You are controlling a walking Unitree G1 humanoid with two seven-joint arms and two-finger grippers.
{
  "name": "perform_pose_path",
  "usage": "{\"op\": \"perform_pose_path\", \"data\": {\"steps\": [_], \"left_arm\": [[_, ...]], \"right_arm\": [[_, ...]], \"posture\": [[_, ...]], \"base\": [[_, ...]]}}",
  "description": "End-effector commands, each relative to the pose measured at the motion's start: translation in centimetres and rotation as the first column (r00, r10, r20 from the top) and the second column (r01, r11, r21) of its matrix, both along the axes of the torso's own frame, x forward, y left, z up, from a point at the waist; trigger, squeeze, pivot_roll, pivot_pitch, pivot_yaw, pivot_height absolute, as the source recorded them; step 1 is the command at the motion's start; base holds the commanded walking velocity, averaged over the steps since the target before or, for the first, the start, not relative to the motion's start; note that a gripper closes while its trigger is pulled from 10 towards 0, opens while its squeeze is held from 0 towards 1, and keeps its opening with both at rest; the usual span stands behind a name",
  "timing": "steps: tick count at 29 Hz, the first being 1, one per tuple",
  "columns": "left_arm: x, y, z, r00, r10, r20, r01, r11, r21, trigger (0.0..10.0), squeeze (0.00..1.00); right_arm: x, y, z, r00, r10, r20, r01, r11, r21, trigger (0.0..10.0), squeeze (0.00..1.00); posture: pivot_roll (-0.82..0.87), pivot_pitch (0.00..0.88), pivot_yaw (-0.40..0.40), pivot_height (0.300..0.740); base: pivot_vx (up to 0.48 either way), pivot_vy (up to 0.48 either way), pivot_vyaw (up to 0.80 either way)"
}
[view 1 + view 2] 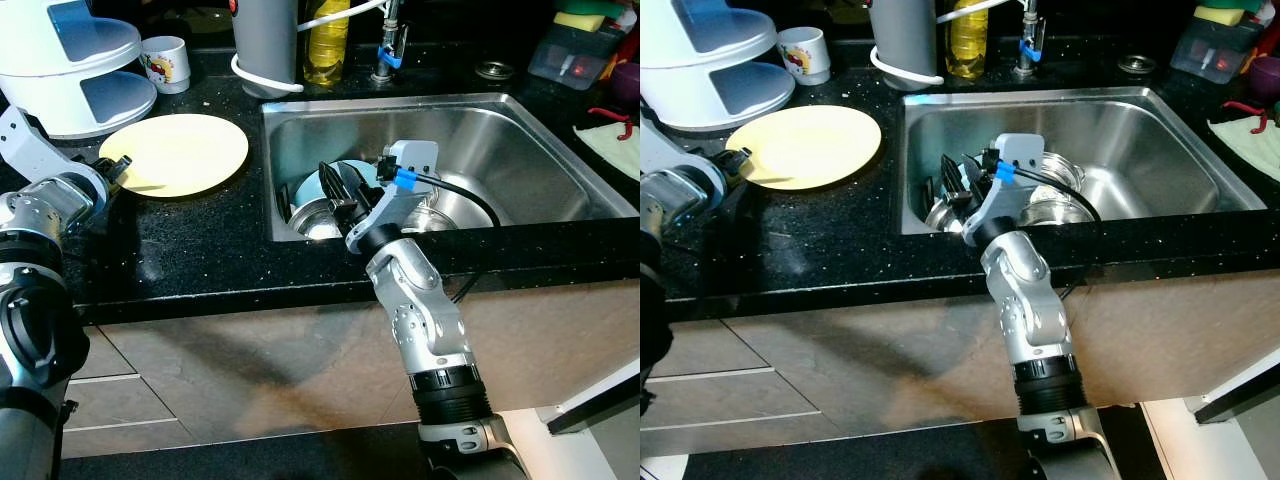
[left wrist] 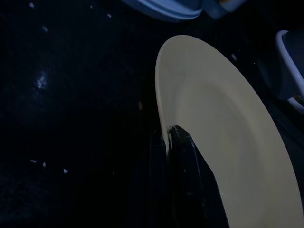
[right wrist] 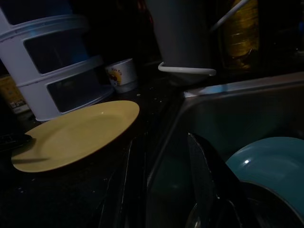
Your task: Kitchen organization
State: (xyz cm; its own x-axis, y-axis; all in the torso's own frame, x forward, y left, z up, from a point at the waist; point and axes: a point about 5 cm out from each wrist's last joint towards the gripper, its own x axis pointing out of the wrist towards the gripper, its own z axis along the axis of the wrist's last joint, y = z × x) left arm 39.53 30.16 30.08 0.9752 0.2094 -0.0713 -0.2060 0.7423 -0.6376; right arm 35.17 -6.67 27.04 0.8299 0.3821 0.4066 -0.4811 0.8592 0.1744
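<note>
My left gripper (image 1: 118, 172), left of frame, pinches the round yellow plate's (image 1: 180, 152) rim for lifting; my right gripper (image 1: 340, 190), fingers apart, reaches toward the blue dish (image 3: 273, 164) in the steel sink (image 1: 500, 140).

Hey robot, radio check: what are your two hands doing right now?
Left gripper shut on yellow plate rim, on counter. Right gripper open above sink, over teal bowl.

The right end effector (image 1: 338, 190) and arm hide much of the teal plate (image 1: 318, 188) in the sink (image 1: 520, 130).
</note>
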Motion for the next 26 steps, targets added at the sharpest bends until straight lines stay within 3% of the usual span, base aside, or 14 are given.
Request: {"op": "perform_pose_path", "data": {"steps": [1, 5, 7, 9, 11, 12, 14, 16, 19, 20, 21, 23, 25, 26], "left_arm": [[-0.4, 0.9, -0.6, 0.999, 0.029, -0.044, -0.027, 0.999, 0.043, 0.0, 0.0], [-0.2, 0.1, 1.7, 0.991, -0.072, 0.117, 0.065, 0.996, 0.06, 0.0, 0.0], [-0.1, -1.7, 3.7, 0.926, -0.269, 0.266, 0.261, 0.963, 0.066, 0.0, 0.0], [-0.3, -2.6, 4.2, 0.865, -0.366, 0.344, 0.377, 0.925, 0.038, 0.0, 0.0], [-0.4, -2.9, 4.4, 0.832, -0.409, 0.375, 0.424, 0.905, 0.046, 0.0, 0.0], [-0.4, -2.9, 4.4, 0.832, -0.409, 0.375, 0.424, 0.905, 0.046, 0.0, 0.0], [-0.7, -3.7, 4.6, 0.764, -0.476, 0.437, 0.506, 0.861, 0.052, 0.0, 0.0], [-0.6, -4.3, 4.4, 0.735, -0.503, 0.455, 0.547, 0.836, 0.042, 0.0, 0.0], [-0.3, -4.8, 3.7, 0.74, -0.523, 0.424, 0.547, 0.834, 0.074, 0.0, 0.0], [0.0, -5.3, 3.2, 0.761, -0.527, 0.378, 0.52, 0.844, 0.13, 0.0, 0.0], [0.3, -5.9, 2.8, 0.781, -0.532, 0.328, 0.492, 0.847, 0.202, 0.0, 0.0], [1.1, -8.1, 2.9, 0.789, -0.541, 0.291, 0.462, 0.835, 0.3, 0.0, 0.0], [1.5, -9.8, 3.2, 0.778, -0.558, 0.29, 0.452, 0.817, 0.359, 0.0, 0.0], [1.5, -9.8, 3.2, 0.778, -0.558, 0.29, 0.452, 0.817, 0.359, 0.0, 0.0]], "right_arm": [[-0.1, -0.2, -0.4, 1.0, -0.002, -0.021, 0.003, 1.0, 0.021, 10.0, 0.0], [0.0, -0.4, -0.1, 1.0, -0.006, -0.019, 0.006, 0.999, 0.035, 10.0, 0.0], [0.1, -0.5, 0.2, 1.0, -0.008, -0.014, 0.008, 0.999, 0.046, 10.0, 0.0], [0.1, -0.5, 0.4, 1.0, -0.01, -0.01, 0.01, 0.999, 0.053, 10.0, 0.0], [0.1, -0.5, 0.6, 1.0, -0.011, -0.007, 0.012, 0.998, 0.058, 10.0, 0.0], [0.1, -0.5, 0.6, 1.0, -0.011, -0.007, 0.012, 0.998, 0.058, 10.0, 0.0], [0.1, -0.6, 0.9, 1.0, -0.016, 0.0, 0.016, 0.997, 0.071, 10.0, 0.0], [0.1, -0.9, 1.2, 1.0, -0.029, 0.007, 0.028, 0.996, 0.085, 10.0, 0.0], [0.1, -1.2, 1.5, 0.999, -0.043, 0.014, 0.041, 0.995, 0.09, 10.0, 0.0], [0.1, -1.7, 1.7, 0.997, -0.076, 0.021, 0.074, 0.995, 0.059, 10.0, 0.0], [0.5, -2.4, 1.6, 0.989, -0.149, 0.007, 0.149, 0.988, -0.027, 10.0, 0.0], [1.2, -4.6, 1.1, 0.955, -0.294, -0.03, 0.281, 0.935, -0.214, 10.0, 0.0], [1.3, -6.2, 1.1, 0.932, -0.358, -0.047, 0.336, 0.908, -0.249, 10.0, 0.0], [1.3, -6.2, 1.1, 0.932, -0.358, -0.047, 0.336, 0.908, -0.249, 10.0, 0.0]], "posture": [[0.01, 0.21, 0.042, 0.74], [0.02, 0.212, 0.04, 0.74], [0.02, 0.212, 0.04, 0.74], [0.02, 0.212, 0.039, 0.74], [0.02, 0.212, 0.039, 0.74], [0.02, 0.212, 0.039, 0.74], [0.02, 0.212, 0.039, 0.74], [0.02, 0.212, 0.039, 0.74], [0.02, 0.208, 0.034, 0.74], [0.01, 0.209, 0.031, 0.74], [0.01, 0.207, 0.03, 0.74], [0.01, 0.203, 0.027, 0.74], [0.01, 0.207, 0.03, 0.74], [0.01, 0.207, 0.03, 0.74]], "base": [[0.0, 0.0, 0.0], [0.0, 0.0, 0.0], [0.0, 0.0, 0.0], [0.0, 0.0, 0.0], [0.0, 0.0, 0.0], [0.0, 0.0, 0.0], [0.0, 0.0, 0.0], [0.0, 0.0, 0.0], [0.0, 0.0, 0.0], [0.0, 0.0, 0.0], [0.0, 0.0, 0.0], [0.0, 0.0, 0.0], [0.0, 0.0, 0.0], [0.0, 0.0, 0.0]]}}
